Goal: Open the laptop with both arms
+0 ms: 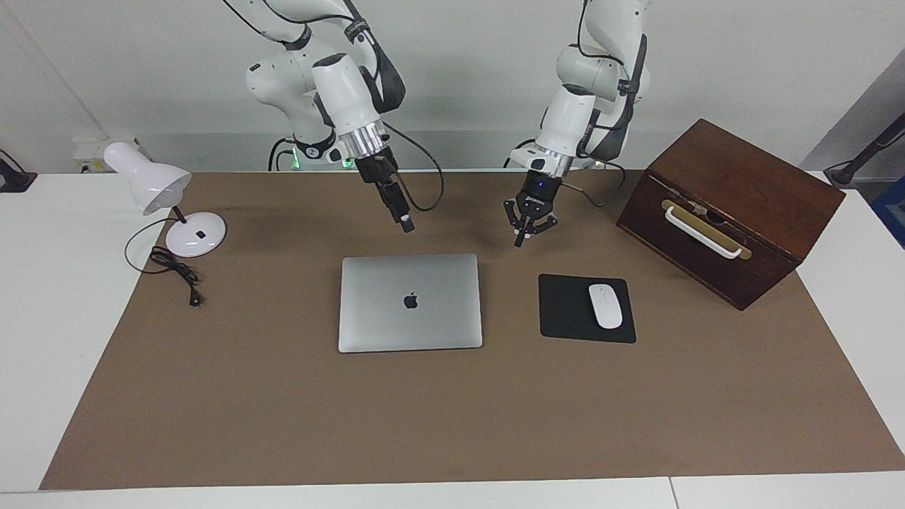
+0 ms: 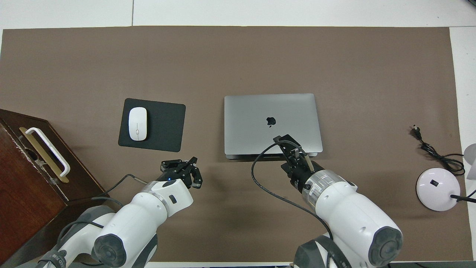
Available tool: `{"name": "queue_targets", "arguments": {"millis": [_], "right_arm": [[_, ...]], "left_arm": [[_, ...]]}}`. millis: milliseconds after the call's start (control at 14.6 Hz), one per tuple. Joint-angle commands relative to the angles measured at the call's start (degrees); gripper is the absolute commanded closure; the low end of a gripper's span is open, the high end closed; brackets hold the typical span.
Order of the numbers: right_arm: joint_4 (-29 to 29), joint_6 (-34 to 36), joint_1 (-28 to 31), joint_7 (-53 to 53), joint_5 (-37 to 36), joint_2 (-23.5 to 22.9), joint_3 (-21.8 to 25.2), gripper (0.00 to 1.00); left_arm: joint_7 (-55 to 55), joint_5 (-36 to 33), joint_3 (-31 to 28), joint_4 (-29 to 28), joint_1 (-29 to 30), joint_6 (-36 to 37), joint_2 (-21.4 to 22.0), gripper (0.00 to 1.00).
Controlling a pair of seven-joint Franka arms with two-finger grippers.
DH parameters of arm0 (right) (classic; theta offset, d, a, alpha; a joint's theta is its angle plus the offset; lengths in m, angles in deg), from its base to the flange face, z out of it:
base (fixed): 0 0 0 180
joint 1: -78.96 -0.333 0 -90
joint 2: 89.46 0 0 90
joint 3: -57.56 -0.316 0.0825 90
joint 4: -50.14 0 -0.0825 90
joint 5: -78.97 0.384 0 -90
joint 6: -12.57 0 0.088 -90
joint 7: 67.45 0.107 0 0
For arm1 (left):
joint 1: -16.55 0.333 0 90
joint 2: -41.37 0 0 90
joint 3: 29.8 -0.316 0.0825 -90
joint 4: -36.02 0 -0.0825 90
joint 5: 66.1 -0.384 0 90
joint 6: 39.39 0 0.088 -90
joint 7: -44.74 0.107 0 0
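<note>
Overhead, left end effector (image 1: 521, 242) clenched – right end effector (image 1: 407, 227) angled

Even, diffuse lighting from above; both views sharp.

You see soft, faint shadows only: a dim smudge on the brown mat (image 1: 452, 424) under each raised arm, and a narrow dark band along the laptop's (image 1: 410, 302) edge nearest the robots in the overhead view. The laptop lid (image 2: 271, 123) shows a mild, even sheen without glare. The white table (image 1: 42, 318) margins read bright but not blown out. You will find no motion blur, and straight edges stay straight toward the corners.
</note>
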Motion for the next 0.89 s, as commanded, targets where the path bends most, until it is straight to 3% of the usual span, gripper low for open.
{"name": "queue_targets", "arguments": {"millis": [0,344,824], "right_arm": [[1.52,-5.10,-0.61,0.83,1.04,-1.53,0.14,0.00],[3.01,-14.52,-0.79,0.92,1.04,-6.64,0.05,0.00],[3.72,-16.38,-0.79,0.92,1.04,-7.52,0.05,0.00]], "left_arm": [[-3.11,0.29,-0.78,0.72,-2.79,-1.60,-1.03,1.00],[-6.81,0.55,-0.78,1.69,-5.78,-2.13,-3.48,1.00],[-7.52,7.14,-0.69,5.73,-12.38,-5.20,-10.25,1.00]]}}
